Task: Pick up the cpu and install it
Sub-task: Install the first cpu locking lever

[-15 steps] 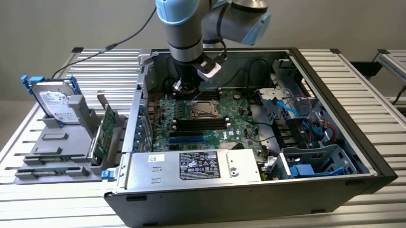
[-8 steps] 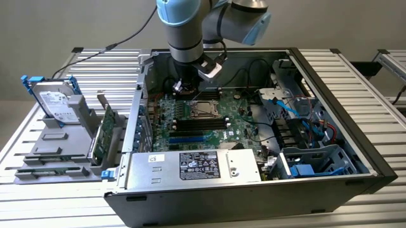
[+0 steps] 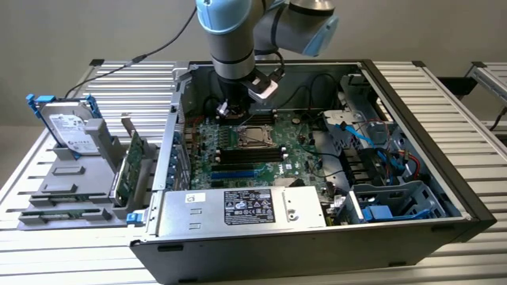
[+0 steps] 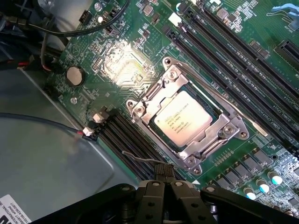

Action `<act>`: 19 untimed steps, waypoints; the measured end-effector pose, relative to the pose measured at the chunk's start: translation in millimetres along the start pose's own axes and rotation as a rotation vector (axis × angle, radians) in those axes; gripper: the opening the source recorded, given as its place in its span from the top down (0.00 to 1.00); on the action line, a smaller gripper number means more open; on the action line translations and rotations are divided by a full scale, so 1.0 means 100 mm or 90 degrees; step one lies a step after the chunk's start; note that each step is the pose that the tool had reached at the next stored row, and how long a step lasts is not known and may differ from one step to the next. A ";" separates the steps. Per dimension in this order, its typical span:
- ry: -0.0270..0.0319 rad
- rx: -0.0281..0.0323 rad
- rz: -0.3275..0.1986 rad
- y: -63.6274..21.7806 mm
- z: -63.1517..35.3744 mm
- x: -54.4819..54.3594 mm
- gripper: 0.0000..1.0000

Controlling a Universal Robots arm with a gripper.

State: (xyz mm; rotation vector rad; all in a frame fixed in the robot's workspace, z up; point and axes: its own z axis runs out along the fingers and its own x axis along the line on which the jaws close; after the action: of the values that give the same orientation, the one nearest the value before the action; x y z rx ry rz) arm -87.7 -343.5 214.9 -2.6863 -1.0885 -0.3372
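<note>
End effector fingers together, empty, hanging just above the motherboard. Arm reaches straight down into the open case. Cpu seated in its socket, just beyond the fingertips.
</note>
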 end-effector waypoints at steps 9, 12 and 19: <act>-0.0001 0.0002 -0.001 0.017 0.027 0.01 0.89; -0.0002 0.0002 -0.001 0.027 0.037 0.02 0.89; -0.0002 0.0002 -0.001 0.057 0.058 0.04 0.89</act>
State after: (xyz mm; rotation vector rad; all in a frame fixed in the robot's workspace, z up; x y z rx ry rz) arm -80.3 -343.4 209.9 -2.6857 -1.0899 -0.3368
